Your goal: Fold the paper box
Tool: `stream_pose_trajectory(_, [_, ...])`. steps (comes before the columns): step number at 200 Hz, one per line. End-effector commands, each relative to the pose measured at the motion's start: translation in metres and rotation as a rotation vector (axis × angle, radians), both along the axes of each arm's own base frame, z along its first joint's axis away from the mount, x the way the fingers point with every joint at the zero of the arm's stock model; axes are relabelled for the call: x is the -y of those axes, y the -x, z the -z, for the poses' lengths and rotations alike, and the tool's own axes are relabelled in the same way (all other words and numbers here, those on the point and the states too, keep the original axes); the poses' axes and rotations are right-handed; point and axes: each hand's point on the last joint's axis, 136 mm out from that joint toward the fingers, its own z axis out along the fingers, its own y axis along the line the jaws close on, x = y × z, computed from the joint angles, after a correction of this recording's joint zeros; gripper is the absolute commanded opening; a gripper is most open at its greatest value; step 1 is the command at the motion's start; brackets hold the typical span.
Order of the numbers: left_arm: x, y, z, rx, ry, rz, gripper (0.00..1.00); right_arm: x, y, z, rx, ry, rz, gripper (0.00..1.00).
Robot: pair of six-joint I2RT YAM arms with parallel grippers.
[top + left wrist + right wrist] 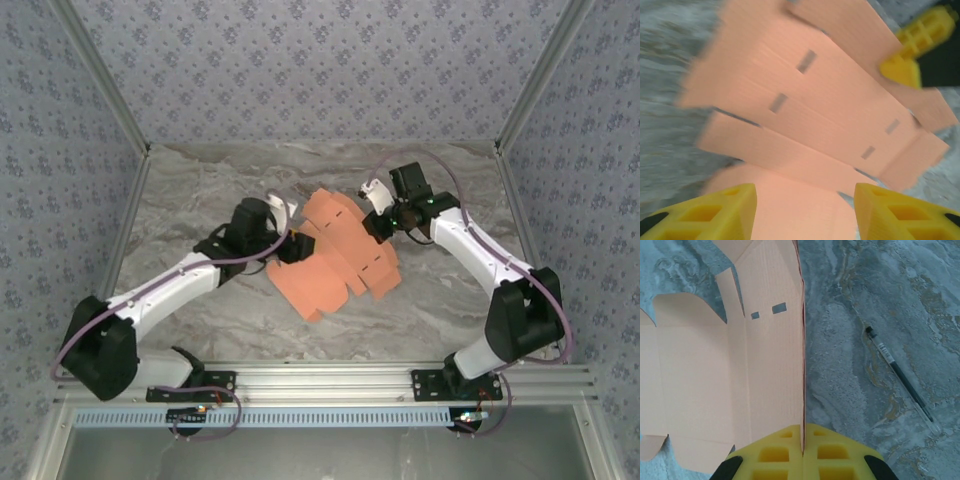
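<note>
The paper box (340,262) is a salmon-orange die-cut sheet with flaps and slots, held up partly folded over the middle of the marble table. My right gripper (802,440) is shut on the edge of one upright panel of the paper box (772,370), seen edge-on between its yellow fingers (840,455). It stands at the sheet's far right side (378,225). My left gripper (805,210) is open at the sheet's left side (290,246). Its yellow fingers (725,210) stand wide apart over a rounded flap of the paper box (805,115). The right fingers (910,55) pinch a far flap.
A black pen (900,372) lies on the grey marble table (850,315) to the right of the held panel. Patterned walls and metal posts (120,110) close in the table on three sides. The arm bases sit on the near rail (330,380).
</note>
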Motion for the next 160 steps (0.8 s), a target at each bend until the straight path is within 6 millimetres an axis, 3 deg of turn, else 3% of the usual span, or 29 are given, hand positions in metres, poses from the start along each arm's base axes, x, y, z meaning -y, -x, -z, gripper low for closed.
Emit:
stream_pose_trajectory(1, [0.035, 0.008, 0.015, -0.039, 0.068, 0.084, 0.51, 0.008, -0.004, 0.008, -0.078, 0.015, 0.064, 0.0])
stream_pose_trajectory(25, [0.061, 0.001, 0.036, -0.048, 0.064, 0.125, 0.48, 0.012, -0.008, 0.019, -0.138, 0.037, 0.09, 0.0])
stream_pose_trajectory(52, [0.073, -0.013, 0.059, -0.051, 0.038, 0.129, 0.43, 0.017, -0.012, 0.03, -0.197, 0.053, 0.119, 0.0])
stream_pose_trajectory(101, [0.083, -0.029, 0.094, -0.072, -0.012, 0.125, 0.38, 0.024, -0.019, 0.048, -0.284, 0.075, 0.155, 0.0])
stream_pose_trajectory(160, [0.083, -0.034, 0.125, -0.106, -0.067, 0.115, 0.32, 0.028, -0.027, 0.058, -0.308, 0.098, 0.174, 0.0])
